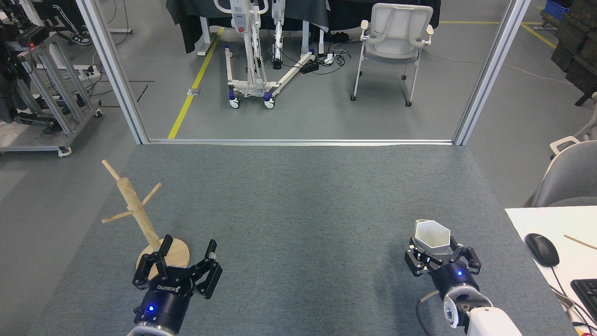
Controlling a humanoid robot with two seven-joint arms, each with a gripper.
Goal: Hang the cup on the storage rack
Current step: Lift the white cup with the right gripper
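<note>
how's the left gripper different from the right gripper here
The left gripper holds nothing, its fingers spread wide; the right gripper has its fingers around the white cup. The left gripper sits just in front of the storage rack, whose base it partly hides, while the right gripper is far across the table. The left gripper looks larger in view. Both are black with a blue light.
</note>
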